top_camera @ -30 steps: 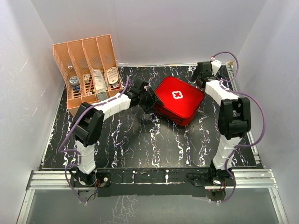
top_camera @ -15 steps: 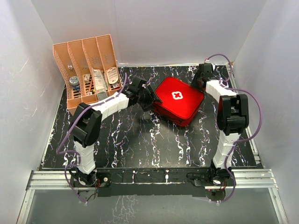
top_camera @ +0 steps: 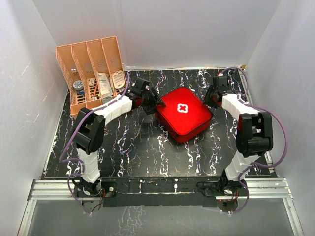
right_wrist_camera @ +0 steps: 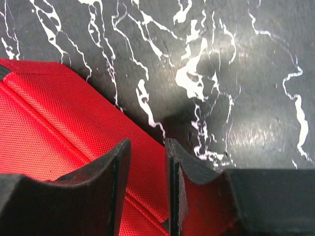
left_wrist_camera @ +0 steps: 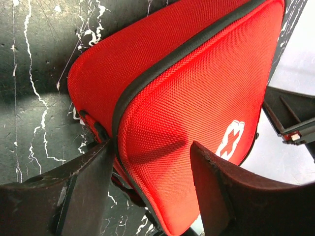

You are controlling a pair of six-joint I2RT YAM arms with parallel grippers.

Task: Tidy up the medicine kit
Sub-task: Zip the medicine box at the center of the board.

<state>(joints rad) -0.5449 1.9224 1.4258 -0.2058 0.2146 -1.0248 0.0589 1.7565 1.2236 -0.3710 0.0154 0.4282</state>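
Note:
The medicine kit is a closed red zip case with a white cross, lying in the middle of the black marble table. My left gripper is at its left corner. In the left wrist view the kit's corner fills the space between the fingers, but the left gripper is still part open. My right gripper is at the kit's far right edge. There its jaws stand narrow, and the right gripper is shut on the red fabric rim.
An orange slotted organizer rack with small packets and a round tin stands at the back left, close behind the left arm. White walls close in the table on three sides. Bare marble lies beyond the kit's right edge.
The kit has slid toward the near left and turned a little. My right gripper came down to its far right edge and closed there. The left gripper shifted slightly left, still at the corner.

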